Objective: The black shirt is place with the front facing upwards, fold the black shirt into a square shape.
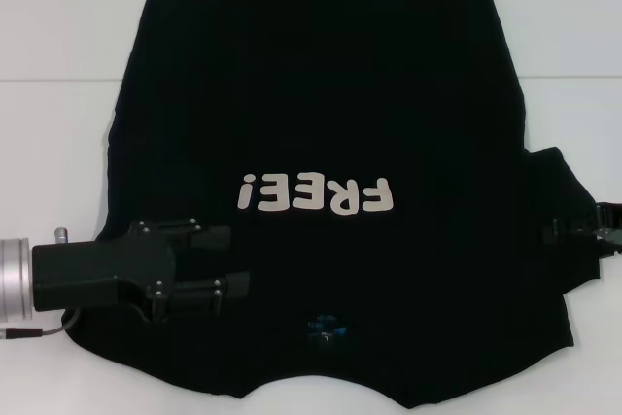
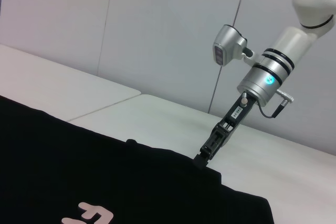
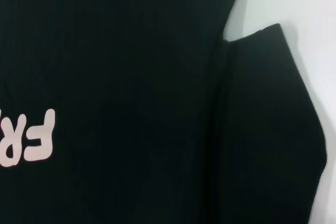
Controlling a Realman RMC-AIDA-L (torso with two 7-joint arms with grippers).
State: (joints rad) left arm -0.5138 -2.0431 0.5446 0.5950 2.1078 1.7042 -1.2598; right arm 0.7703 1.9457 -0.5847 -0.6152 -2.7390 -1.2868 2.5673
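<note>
Basically, one black shirt point(image 1: 330, 123) lay flat, both grippers out at its sleeves.

We counted one shirt, one "FREE!" print point(image 1: 316, 194), one blue neck mark point(image 1: 326, 323) at 6 o'clock, two grippers. Left gripper point(image 1: 233, 258) at 8 o'clock had its fingers apart over the cloth, holding nothing. Right gripper point(image 1: 583, 230) at 3 o'clock sat at the sleeve point(image 3: 268, 129); we couldn't tell its grip. Risk, we judged: a pinch catching one layer only, or uneven pulls, would skew the fold.
</note>
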